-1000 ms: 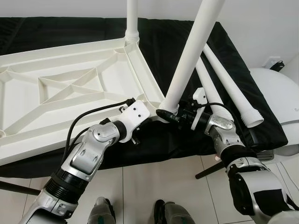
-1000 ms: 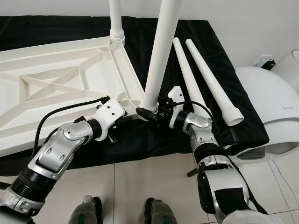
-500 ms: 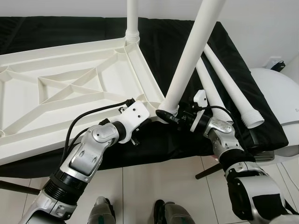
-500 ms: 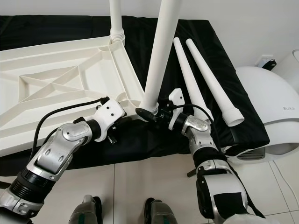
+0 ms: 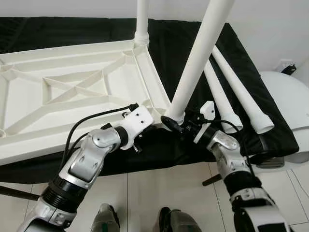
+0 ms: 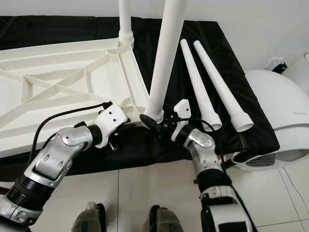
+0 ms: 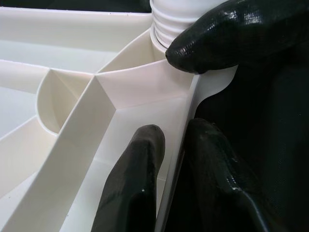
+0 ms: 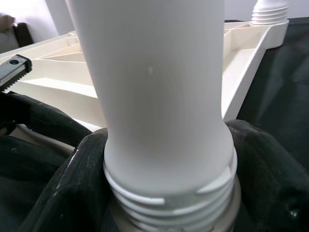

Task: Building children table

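The white tabletop [image 5: 72, 92] lies upside down on a black cloth. One white leg [image 5: 141, 19] stands screwed into its far corner. A second leg [image 5: 198, 58] rises tilted from the near corner. My right gripper [image 5: 174, 123] is shut around this leg's threaded base [image 8: 164, 193], a black finger [image 8: 67, 183] on each side. My left gripper [image 7: 176, 169] is shut on the tabletop's rim [image 7: 169, 159] just beside that corner, one finger [image 7: 135, 188] inside the rim and one outside.
Two loose legs [image 5: 236, 92] lie side by side on the cloth [image 5: 193, 34] to the right. A white rounded appliance [image 5: 289, 96] stands at the far right. Tiled floor [image 5: 159, 188] and my feet [image 5: 108, 222] are below the table edge.
My right wrist has turned around the leg's base, and its forearm now comes up more steeply from below. The left gripper keeps its hold. The tabletop has shifted slightly.
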You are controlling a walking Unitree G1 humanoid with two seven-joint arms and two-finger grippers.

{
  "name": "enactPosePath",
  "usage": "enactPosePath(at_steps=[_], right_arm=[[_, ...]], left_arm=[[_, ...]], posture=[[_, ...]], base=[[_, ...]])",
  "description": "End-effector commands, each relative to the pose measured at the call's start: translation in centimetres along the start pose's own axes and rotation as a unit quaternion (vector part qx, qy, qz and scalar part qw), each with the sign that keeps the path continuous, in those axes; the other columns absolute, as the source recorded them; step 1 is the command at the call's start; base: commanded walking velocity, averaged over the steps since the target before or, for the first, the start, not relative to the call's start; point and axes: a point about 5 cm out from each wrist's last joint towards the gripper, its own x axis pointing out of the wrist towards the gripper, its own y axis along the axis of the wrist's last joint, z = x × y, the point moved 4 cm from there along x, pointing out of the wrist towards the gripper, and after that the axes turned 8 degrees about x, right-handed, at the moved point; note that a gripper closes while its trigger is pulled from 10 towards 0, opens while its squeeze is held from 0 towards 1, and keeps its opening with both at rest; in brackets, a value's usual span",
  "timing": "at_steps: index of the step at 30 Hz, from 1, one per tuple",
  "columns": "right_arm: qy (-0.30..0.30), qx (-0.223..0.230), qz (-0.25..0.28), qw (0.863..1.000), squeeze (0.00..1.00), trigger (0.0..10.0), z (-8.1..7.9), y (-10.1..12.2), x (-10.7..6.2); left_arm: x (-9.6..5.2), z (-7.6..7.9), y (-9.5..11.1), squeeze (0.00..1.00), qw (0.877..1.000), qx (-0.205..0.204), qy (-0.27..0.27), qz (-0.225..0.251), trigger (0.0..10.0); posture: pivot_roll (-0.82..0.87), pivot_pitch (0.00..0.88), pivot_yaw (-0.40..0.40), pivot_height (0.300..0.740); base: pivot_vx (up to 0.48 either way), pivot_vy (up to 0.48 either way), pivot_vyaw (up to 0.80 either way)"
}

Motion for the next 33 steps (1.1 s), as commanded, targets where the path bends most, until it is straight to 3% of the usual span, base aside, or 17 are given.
enactPosePath(at_steps=[1,5,14,20,33], right_arm=[[-0.057,0.001,0.003,0.998,0.00,0.0,-0.2,-0.2,0.7],[-0.113,0.016,0.000,0.993,0.00,0.0,0.2,-0.6,0.8],[-0.163,0.026,-0.006,0.986,0.00,0.0,-0.4,-1.1,1.0],[-0.250,0.043,-0.007,0.967,0.00,0.0,-1.3,-1.9,1.6],[-0.323,0.033,-0.031,0.945,0.00,0.0,-2.1,-3.1,3.2]], left_arm=[[0.7,2.2,-0.6,0.00,0.999,-0.014,-0.036,-0.010,10.0],[0.7,2.3,-0.5,0.00,0.999,-0.015,-0.034,-0.010,10.0],[0.7,2.2,-0.5,0.00,0.999,-0.017,-0.033,-0.010,10.0],[0.7,2.1,-0.5,0.00,0.999,-0.017,-0.031,-0.010,10.0],[0.7,2.0,-0.4,0.00,0.999,-0.016,-0.031,-0.010,10.0]], posture=[[0.09,0.209,-0.036,0.740],[0.09,0.210,-0.038,0.740],[0.09,0.212,-0.044,0.740],[0.10,0.210,-0.043,0.740],[0.10,0.209,-0.040,0.740]], base=[[0.000,0.000,0.00],[0.000,0.000,0.00],[0.000,0.000,0.00],[0.000,0.000,0.00],[0.000,0.000,0.00]])
